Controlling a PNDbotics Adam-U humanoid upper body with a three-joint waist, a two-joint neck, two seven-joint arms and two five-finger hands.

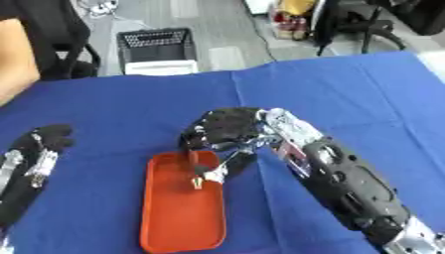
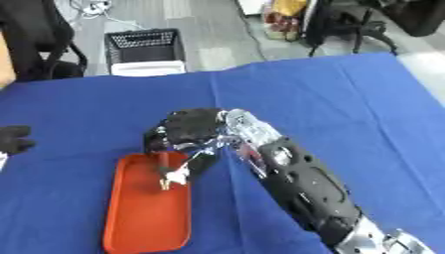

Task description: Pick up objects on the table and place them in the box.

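A long orange-red tray (image 1: pixel 178 218), the box here, lies on the blue tablecloth at lower centre with nothing else visible in it. My right hand (image 1: pixel 228 130) hangs over the tray's far end, fingers curled downward. A small pale thing (image 1: pixel 198 184) shows at the tips of its thumb and a finger, just above the tray floor; I cannot make out what it is. My left hand (image 1: pixel 37 151) hovers at the left edge, fingers up and relaxed, holding nothing. No other loose objects show on the cloth.
The blue table (image 1: pixel 347 94) stretches wide to the right and behind the tray. Beyond its far edge a black basket (image 1: pixel 156 43) stands on the floor. A person's arm (image 1: pixel 13 59) shows at the far left, off the table.
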